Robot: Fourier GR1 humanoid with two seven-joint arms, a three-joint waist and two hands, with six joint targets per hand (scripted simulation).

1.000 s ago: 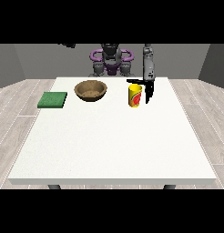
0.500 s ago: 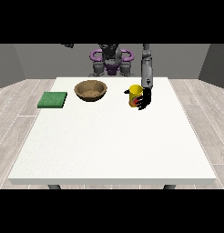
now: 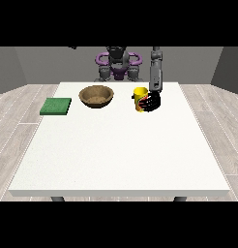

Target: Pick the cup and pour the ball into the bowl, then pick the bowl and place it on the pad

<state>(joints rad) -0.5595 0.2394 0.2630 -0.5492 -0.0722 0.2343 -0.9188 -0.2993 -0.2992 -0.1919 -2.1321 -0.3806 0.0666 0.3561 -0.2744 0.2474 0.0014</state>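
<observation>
We see the robot (image 3: 117,63) small at the top of the front view, its grey torso flanked by purple shoulder rings. One arm (image 3: 155,72) at the view's right reaches forward over the table, its grey forearm running nearly straight down toward the camera. At its end the black hand at the view's right (image 3: 151,102) hangs low, its fingers curled toward the view's left around the yellow cup (image 3: 140,97); we see dark fingers lying across the cup's side. Of the other arm we make out only a dark fragment near the top left, and its hand does not show.
</observation>
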